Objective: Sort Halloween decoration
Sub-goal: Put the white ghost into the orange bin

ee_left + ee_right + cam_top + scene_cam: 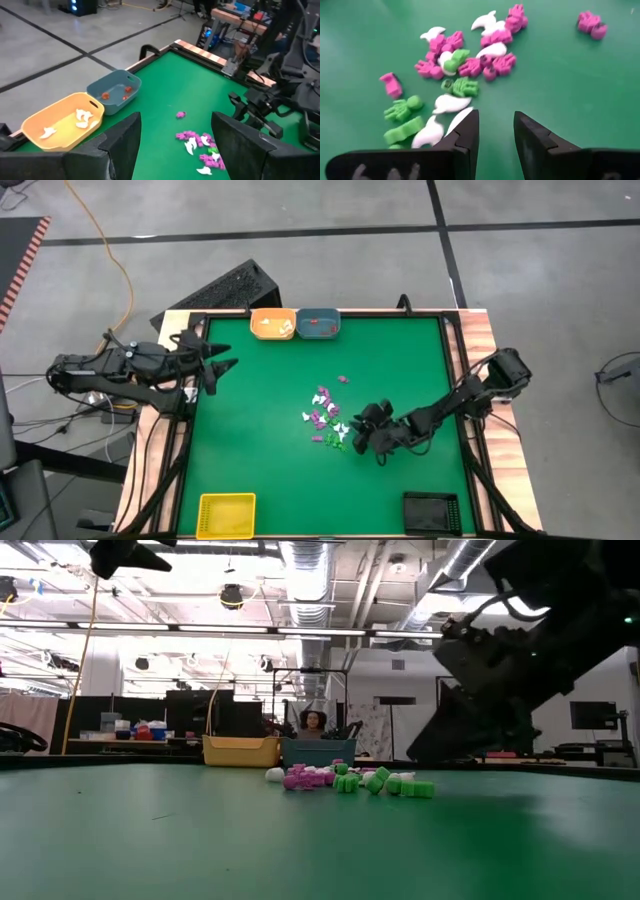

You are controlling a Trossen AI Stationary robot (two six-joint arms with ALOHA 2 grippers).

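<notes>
The Halloween decoration point(325, 420) is a loose pile of tiny white, purple and green trinkets lying on the green table top, also seen in the low view point(345, 780) and the right wrist view point(465, 65). One purple trinket point(343, 379) lies apart toward the far edge. My right gripper point(352, 440) is low at the pile's right side, open point(496, 122), with bare table between its fingers. A white trinket point(455, 119) lies against the outer side of one finger. My left gripper point(222, 370) waits open above the table's left edge point(175, 125). My right gripper comes slanting down from the table's right side. The outer side of one finger point(470, 131) is right beside a white trinket's tip point(461, 116) lying on the table. I cannot tell whether they touch. Nothing is between the fingers.
An orange tray point(272, 323) with white trinkets and a blue tray point(318, 324) with orange-red ones stand at the far edge. A yellow tray point(226, 515) and a black tray point(432, 512) stand at the near edge. Bare green surface lies left of the pile.
</notes>
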